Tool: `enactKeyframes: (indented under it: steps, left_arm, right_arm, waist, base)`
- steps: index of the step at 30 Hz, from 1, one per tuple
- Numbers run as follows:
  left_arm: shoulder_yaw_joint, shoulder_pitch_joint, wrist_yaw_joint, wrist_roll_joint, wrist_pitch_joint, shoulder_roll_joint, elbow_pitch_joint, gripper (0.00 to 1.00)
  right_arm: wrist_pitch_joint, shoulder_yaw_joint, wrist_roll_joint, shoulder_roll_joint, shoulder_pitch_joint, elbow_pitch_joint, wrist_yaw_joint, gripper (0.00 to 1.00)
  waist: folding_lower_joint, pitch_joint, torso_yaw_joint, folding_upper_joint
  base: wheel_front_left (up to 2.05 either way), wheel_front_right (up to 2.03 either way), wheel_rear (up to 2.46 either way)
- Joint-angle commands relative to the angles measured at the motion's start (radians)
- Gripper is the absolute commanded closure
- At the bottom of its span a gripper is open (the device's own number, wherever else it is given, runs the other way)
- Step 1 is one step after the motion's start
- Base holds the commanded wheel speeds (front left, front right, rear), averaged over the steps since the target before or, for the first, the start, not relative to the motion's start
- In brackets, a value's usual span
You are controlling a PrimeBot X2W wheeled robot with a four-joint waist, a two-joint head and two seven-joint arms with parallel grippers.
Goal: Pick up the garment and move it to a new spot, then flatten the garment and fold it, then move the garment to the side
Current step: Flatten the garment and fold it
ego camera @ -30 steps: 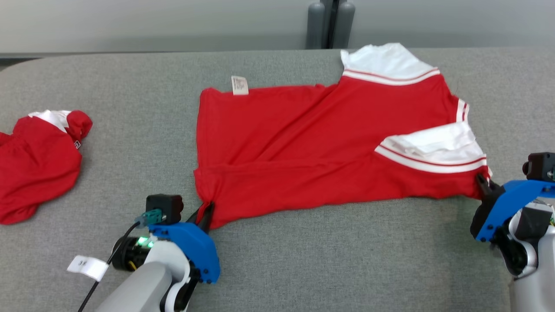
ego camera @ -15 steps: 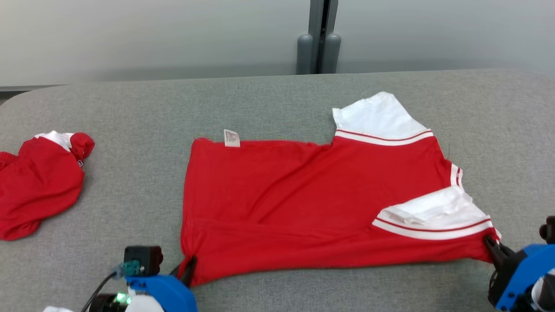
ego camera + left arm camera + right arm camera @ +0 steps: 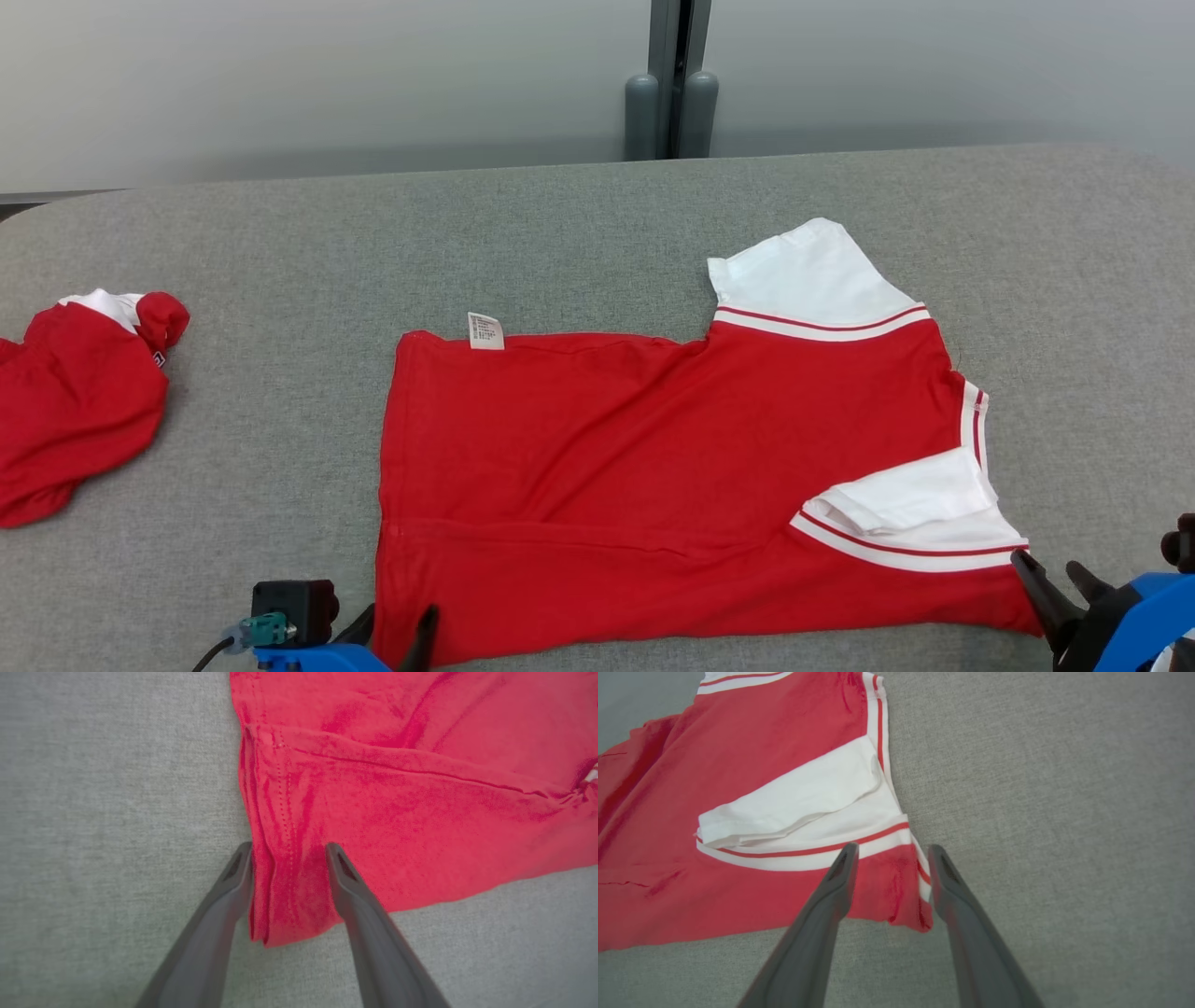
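The garment (image 3: 653, 467), a red shirt with white striped sleeves, lies spread flat on the grey table (image 3: 560, 233). My left gripper (image 3: 399, 618) stands open at its near left corner. In the left wrist view the hem corner (image 3: 289, 882) lies loose on the table between the parted fingers of the left gripper (image 3: 287, 849). My right gripper (image 3: 1046, 565) stands open at the near right corner, beside the folded white sleeve (image 3: 915, 509). In the right wrist view the right gripper (image 3: 894, 849) straddles the shirt's red corner (image 3: 896, 891) without pinching it.
A second red garment (image 3: 75, 401) lies bunched at the table's left edge. A grey post (image 3: 670, 103) stands behind the table against the wall. Bare table cloth stretches beyond the shirt and to its right.
Both grippers have opened and let go of the shirt's near corners, which now lie on the table. The head camera has shifted, so the whole picture sits lower.
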Motion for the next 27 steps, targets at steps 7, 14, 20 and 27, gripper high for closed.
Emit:
enactKeyframes:
  steps: [7,14,20,27]
  left_arm:
    - [-0.006,-0.016,0.017,0.005,0.059,0.046,-0.061,0.00]
    - [0.035,-0.179,-0.045,0.004,0.183,0.155,-0.135,0.00]
    - [0.079,-0.384,-0.146,-0.061,0.347,0.203,-0.069,0.00]
    - [0.128,-0.553,-0.223,-0.132,0.452,0.208,0.034,0.00]
  right_arm:
    - [0.011,-0.004,-0.064,-0.001,-0.045,-0.048,0.000,0.00]
    - [0.113,0.073,-0.123,-0.051,-0.211,-0.110,0.000,0.00]
    - [0.177,0.203,-0.088,-0.110,-0.439,-0.049,0.000,0.00]
    - [0.163,0.312,-0.035,-0.088,-0.678,0.098,0.000,0.00]
  waist:
    - [0.0000,-0.010,0.006,0.0000]
    - [0.0000,0.019,0.003,0.0000]
    - [0.0000,0.089,-0.027,0.0000]
    - [0.0000,0.191,-0.077,0.0000]
  base:
    - [0.00,0.00,0.00]
    - [0.00,0.00,0.00]
    - [0.00,0.00,0.00]
    - [0.00,0.00,0.00]
